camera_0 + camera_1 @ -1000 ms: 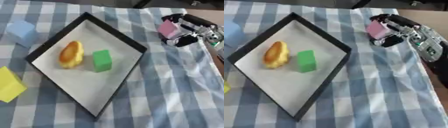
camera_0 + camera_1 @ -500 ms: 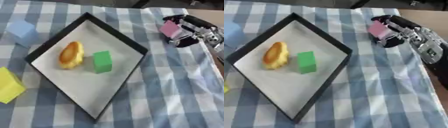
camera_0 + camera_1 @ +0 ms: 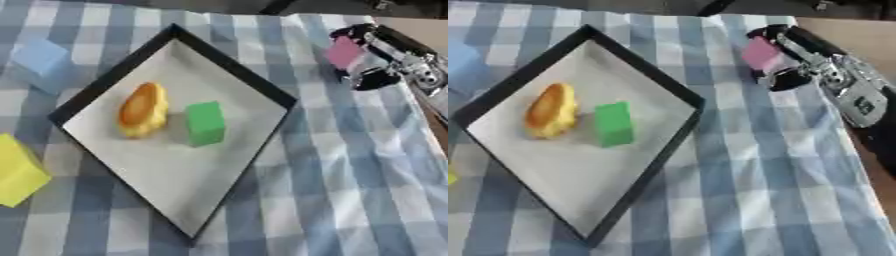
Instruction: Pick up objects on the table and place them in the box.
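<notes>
right hand [image 3: 802, 60]; fingers curled round pink block [image 3: 759, 53]; above checked cloth [image 3: 745, 190], beside box [image 3: 636, 185]

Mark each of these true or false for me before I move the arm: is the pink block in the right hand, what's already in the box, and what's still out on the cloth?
1. The right hand is curled round the pink block. True.
2. The green block lies on the cloth outside the box. False: it sits inside the box, beside the orange bread-shaped piece.
3. The blue block is outside the box, on the cloth to its left. True.
4. The yellow block is already in the box. False: it is on the cloth at the left edge.
5. The left hand is holding the blue block. False: no left hand shows.
</notes>
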`<state>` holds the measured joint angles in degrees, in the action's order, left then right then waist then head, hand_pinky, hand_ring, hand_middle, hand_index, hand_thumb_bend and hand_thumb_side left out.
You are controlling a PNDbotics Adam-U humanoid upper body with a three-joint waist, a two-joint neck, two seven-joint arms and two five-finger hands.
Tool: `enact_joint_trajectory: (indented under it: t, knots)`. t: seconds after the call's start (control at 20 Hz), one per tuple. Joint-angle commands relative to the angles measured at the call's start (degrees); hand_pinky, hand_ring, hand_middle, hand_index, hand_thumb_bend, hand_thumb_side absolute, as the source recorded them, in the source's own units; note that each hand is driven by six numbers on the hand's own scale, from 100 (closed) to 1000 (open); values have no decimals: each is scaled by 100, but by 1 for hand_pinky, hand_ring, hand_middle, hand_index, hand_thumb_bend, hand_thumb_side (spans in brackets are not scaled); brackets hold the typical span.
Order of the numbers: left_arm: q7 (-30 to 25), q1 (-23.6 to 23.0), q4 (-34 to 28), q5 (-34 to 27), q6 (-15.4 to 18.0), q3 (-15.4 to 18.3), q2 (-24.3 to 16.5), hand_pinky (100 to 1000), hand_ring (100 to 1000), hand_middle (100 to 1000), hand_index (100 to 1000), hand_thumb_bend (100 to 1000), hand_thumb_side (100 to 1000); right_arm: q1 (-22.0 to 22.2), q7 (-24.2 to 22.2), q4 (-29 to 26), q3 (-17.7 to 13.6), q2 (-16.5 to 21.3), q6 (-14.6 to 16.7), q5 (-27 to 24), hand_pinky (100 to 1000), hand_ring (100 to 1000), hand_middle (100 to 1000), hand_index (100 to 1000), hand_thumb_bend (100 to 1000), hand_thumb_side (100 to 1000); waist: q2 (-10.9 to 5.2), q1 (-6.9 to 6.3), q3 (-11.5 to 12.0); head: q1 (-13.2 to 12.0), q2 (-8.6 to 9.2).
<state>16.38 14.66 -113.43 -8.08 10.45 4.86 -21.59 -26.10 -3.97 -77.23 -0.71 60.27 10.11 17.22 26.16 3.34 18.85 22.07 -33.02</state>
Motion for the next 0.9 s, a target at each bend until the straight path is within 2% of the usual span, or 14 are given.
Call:
enact_joint_trajectory:
  t: [0.05, 0.5, 0.7, 0.9]
  knots:
    - [-12, 10, -116, 0, 9, 34, -102, 820, 677, 616, 832, 100, 776, -21, 200, -118, -75, 256, -13, -110, 781, 759, 617, 745, 100, 100, -116, 47, -23, 20, -25]
    - [-27, -43, -116, -1, 7, 47, -133, 821, 677, 616, 832, 100, 770, -129, 211, -409, -33, 360, -55, -429, 780, 745, 599, 730, 100, 100, -268, 32, -146, 35, -153]
    - [-28, -127, -116, 11, -17, 57, -153, 821, 678, 619, 833, 100, 766, -442, 224, -624, 100, 411, -110, -524, 777, 715, 573, 703, 100, 100, -447, -8, -261, 54, -322]
    - [-36, -177, -116, 49, -27, 63, -218, 822, 686, 636, 837, 100, 751, -940, 110, -930, 399, 323, -140, -544, 774, 709, 569, 698, 100, 100, -707, -69, -370, 58, -537]
